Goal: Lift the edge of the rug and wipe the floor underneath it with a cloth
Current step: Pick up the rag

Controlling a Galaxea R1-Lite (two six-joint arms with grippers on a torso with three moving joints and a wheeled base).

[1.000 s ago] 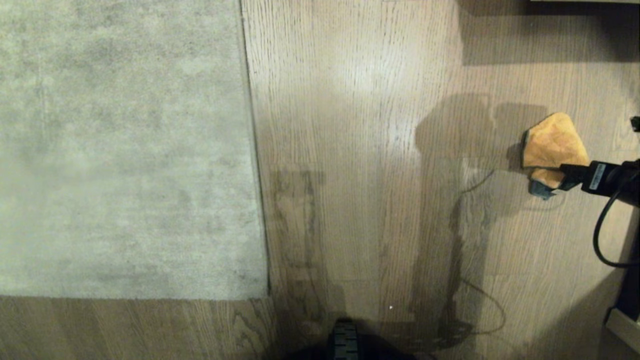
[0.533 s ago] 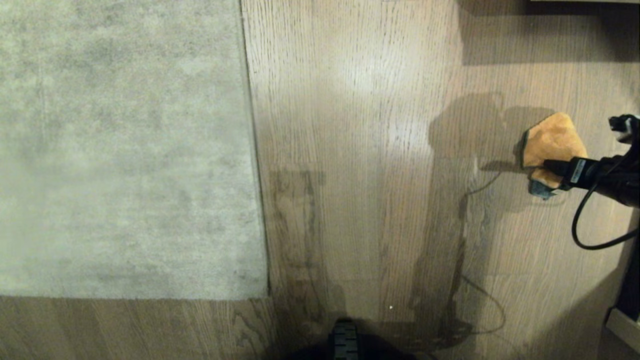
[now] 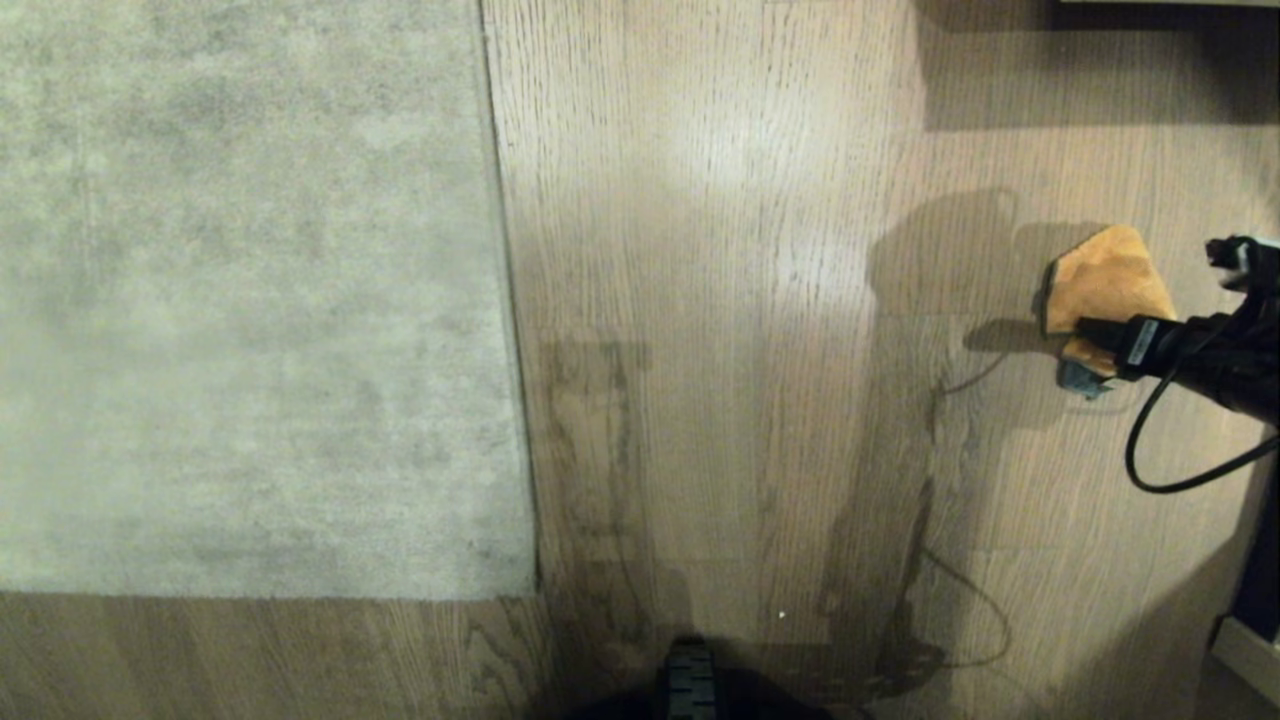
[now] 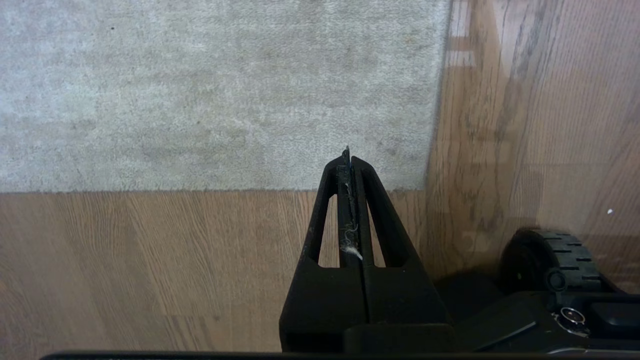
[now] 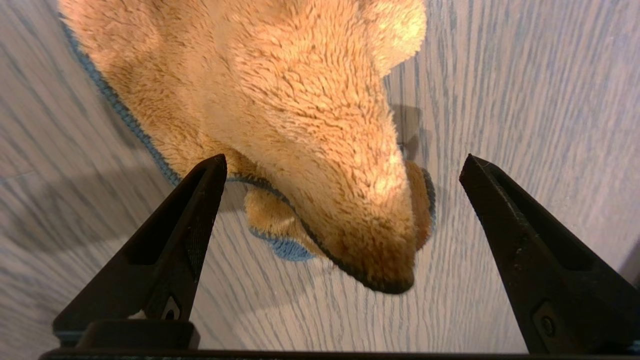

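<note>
Seen from the head camera, the orange cloth [image 3: 1105, 285] lies crumpled on the wood-plank floor [image 3: 720, 300] at far right, well apart from the rug edge [image 3: 510, 330], which lies flat. The right claw [image 3: 1150, 300] reaches in from the frame's border, partly cut off. Only the right wrist camera shows its fingers [image 5: 185, 235] spread wide on either side of the fuzzy, blue-hemmed cloth, gripping nothing. The left wrist camera alone shows the left claw [image 4: 348, 165] pressed fully closed and empty, near the rug's square corner, beside a black wheel [image 4: 547, 260].
</note>
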